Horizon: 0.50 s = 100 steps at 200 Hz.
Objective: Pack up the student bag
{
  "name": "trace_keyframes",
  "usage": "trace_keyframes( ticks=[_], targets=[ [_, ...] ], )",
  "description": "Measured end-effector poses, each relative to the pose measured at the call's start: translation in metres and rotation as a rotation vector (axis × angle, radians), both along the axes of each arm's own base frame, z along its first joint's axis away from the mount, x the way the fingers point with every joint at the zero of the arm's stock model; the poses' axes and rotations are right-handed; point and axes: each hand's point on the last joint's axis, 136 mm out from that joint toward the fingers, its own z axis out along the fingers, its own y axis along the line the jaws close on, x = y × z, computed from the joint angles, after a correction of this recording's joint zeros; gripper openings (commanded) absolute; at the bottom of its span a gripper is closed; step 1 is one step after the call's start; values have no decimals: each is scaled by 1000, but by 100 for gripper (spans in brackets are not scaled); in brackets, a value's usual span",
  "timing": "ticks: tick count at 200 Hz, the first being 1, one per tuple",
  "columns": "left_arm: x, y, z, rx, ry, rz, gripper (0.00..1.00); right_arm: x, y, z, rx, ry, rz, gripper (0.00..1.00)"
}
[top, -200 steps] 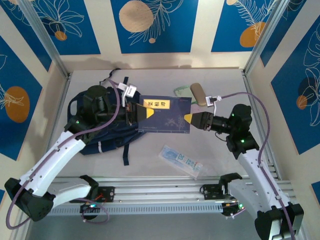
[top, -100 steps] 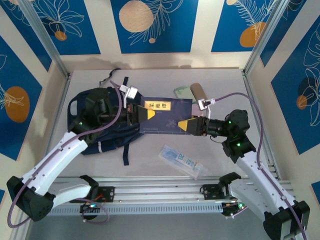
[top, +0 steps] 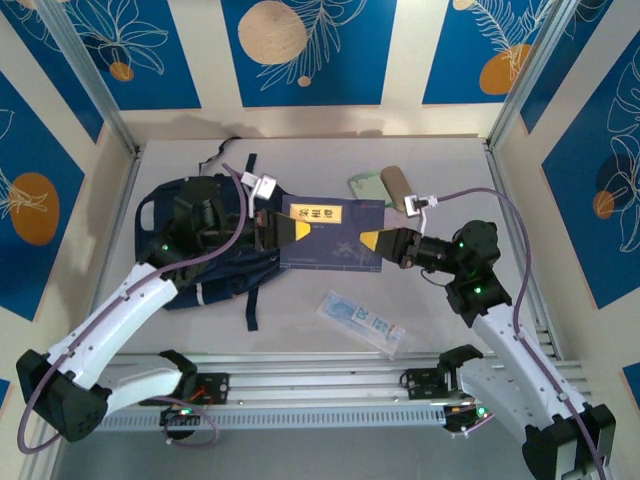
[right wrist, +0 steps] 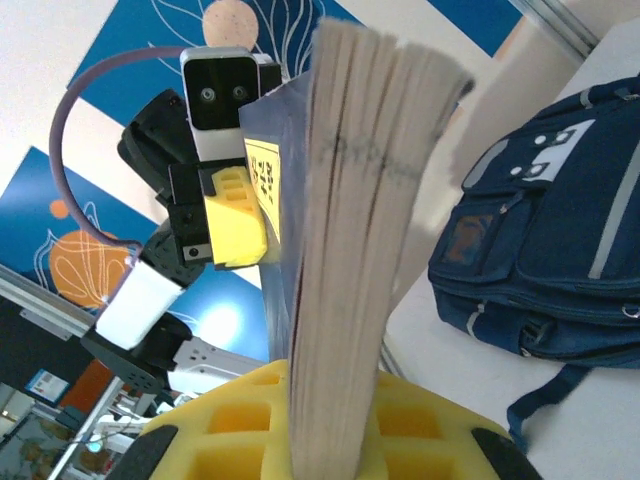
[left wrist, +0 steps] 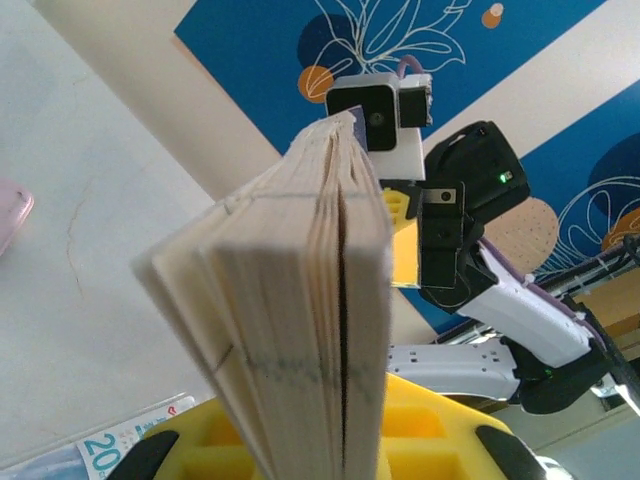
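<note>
Student bag (top: 237, 276): navy, lying left on the tabletop (top: 290, 340), partly under your left arm. Contents pending: blue notebook (top: 335, 242), just right of it, clamped at opposite edges by left fingers (top: 292, 229) and right fingers (top: 373, 240). Next, likely: find the bag's opening, which cannot be made out. Clear packet (top: 365, 323) and tan roll (top: 397, 186) lie apart.

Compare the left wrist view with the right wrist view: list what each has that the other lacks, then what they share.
Left wrist, not right wrist: the printed plastic packet on the table, and the right arm beyond the book. Right wrist, not left wrist: the student bag lying on the table, and the left arm. Both: the book's page edges close up, clamped between that camera's own yellow jaws.
</note>
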Motion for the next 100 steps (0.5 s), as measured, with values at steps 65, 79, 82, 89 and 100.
trace_keyframes(
  ticks=[65,79,82,89,100],
  targets=[
    [97,57,-53,264,163,405,59,15,-41,-44,-188,99,-355,0],
    [123,82,-78,324,228,518,59,19,-52,-59,-244,138,-426,0],
    [128,87,-84,339,245,540,59,19,-54,-63,-255,147,-439,0],
    [140,98,-98,372,283,585,59,20,-58,-70,-281,171,-464,0],
    [156,112,-117,428,338,642,59,21,-63,-81,-317,202,-489,0]
  ],
)
